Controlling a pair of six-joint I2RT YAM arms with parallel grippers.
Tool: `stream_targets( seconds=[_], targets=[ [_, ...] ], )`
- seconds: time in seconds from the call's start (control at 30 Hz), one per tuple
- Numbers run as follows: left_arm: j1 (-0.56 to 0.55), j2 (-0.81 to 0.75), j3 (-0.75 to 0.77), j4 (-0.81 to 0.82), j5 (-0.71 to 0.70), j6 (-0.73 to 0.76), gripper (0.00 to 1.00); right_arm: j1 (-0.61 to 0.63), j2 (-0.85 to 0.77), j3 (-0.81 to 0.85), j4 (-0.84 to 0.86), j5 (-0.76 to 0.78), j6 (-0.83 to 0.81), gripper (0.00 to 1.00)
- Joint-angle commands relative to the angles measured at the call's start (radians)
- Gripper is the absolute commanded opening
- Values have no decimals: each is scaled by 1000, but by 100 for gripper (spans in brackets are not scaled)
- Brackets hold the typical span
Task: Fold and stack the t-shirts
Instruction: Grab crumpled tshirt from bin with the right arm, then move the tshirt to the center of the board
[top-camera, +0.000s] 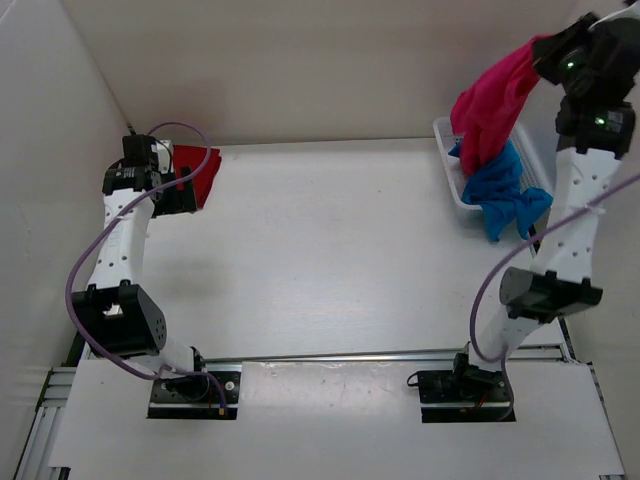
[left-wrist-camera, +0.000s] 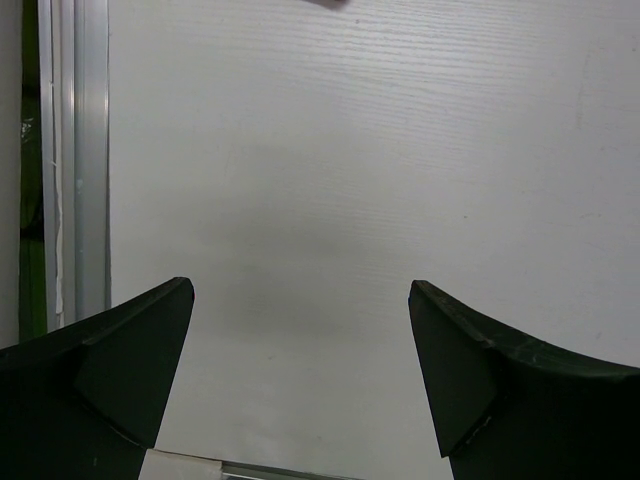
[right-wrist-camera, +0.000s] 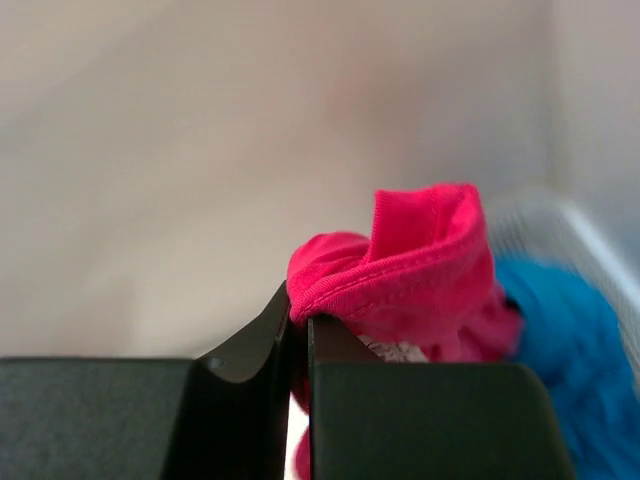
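Top external: right gripper sits at 1 o'clock of the table, high above the white basket. Right wrist view: jaws pinched closed on a hem fold of the magenta t-shirt. The shirt hangs bunched from the pinch, long axis running down toward 7 o'clock. Its tail meets the blue t-shirt, which spills over the basket's near rim; possibly snagged together, cannot tell. Dark red t-shirt, folded, lies at 10 o'clock beside the left gripper, which is spread wide and holds nothing. Judgement: bare table lies toward 8 o'clock from the pinch; the right arm is nearer both unfolded shirts.
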Motion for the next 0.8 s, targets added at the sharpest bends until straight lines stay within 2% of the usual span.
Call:
stream_targets(
  seconds=[0.0, 0.03, 0.07, 0.13, 0.17, 0.27, 0.3, 0.37, 0.4, 0.5, 0.57, 0.6, 0.63, 0.73, 0.77],
  targets=[
    [1, -97, -32, 39, 53, 0, 100, 0, -152, 55, 210, -123, 73, 0],
    [1, -109, -41, 39, 62, 0, 100, 0, -171, 55, 263, -152, 107, 0],
    [1, -109, -53, 39, 76, 0, 100, 14, -186, 39, 305, -261, 169, 0],
    [1, -119, -54, 48, 85, 0, 100, 91, -223, 39, 374, -334, 190, 0],
    [1, -119, -54, 48, 85, 0, 100, 185, -235, 39, 404, -350, 172, 0],
    [1, -128, -54, 48, 85, 0, 100, 336, -245, 71, 405, -338, 118, 0],
    [1, -128, -54, 48, 85, 0, 100, 423, -257, 62, 405, -318, 107, 0],
    [1, -128, -44, 48, 85, 0, 100, 509, -272, 3, 379, -241, 107, 0],
    [1, -128, -44, 48, 85, 0, 100, 593, -298, -28, 369, -151, 107, 0],
    [1, -128, -32, 48, 85, 0, 100, 738, -337, -190, 328, 30, 96, 0],
    [1, -128, -20, 48, 74, 0, 100, 783, -357, -333, 294, 256, 176, 0],
    [1, -128, -9, 48, 74, 0, 100, 792, -357, -373, 236, 297, 228, 0],
    [1, -128, -9, 48, 61, 0, 100, 792, -357, -408, 201, 317, 333, 5],
    [-9, -117, 9, 27, 38, 0, 100, 731, -357, -577, 94, 346, 441, 22],
    [-9, -106, 9, 26, 37, 0, 100, 679, -357, -631, 93, 337, 478, 40]
  ],
)
